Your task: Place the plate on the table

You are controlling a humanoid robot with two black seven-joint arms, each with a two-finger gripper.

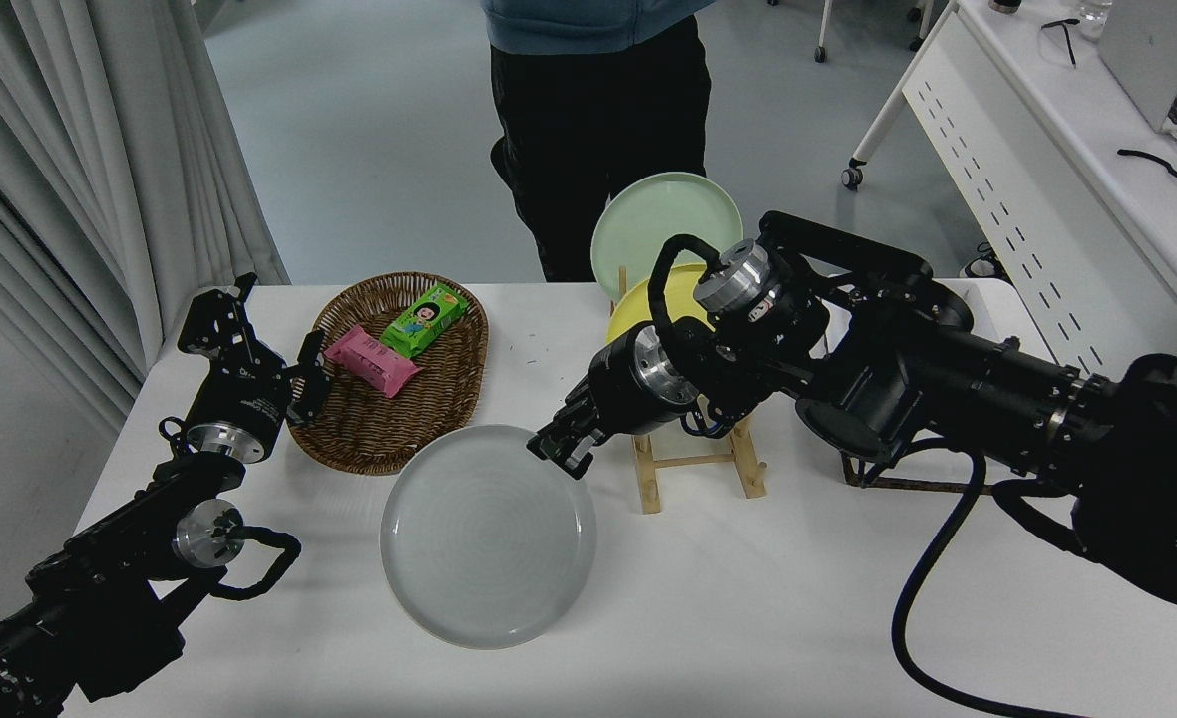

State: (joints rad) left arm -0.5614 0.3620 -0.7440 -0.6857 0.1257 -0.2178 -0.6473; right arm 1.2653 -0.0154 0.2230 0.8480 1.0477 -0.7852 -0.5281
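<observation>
The light grey plate (487, 536) is held well above the white table (728, 608), in front of the wicker basket; whether it is fully flat I cannot tell. My right gripper (561, 452) is shut on the plate's far right rim. The right arm reaches in from the right edge, across the wooden rack. My left gripper (307, 377) stays parked at the left, beside the basket's left rim, its fingers apart and holding nothing.
A wicker basket (449, 399) holds a pink packet (371, 359) and a green packet (423, 317). A wooden rack (693, 464) holds a yellow plate (648, 294) and a pale green plate (660, 224). A person (598, 110) stands at the far side. A tray edge (908, 484) shows under the right arm.
</observation>
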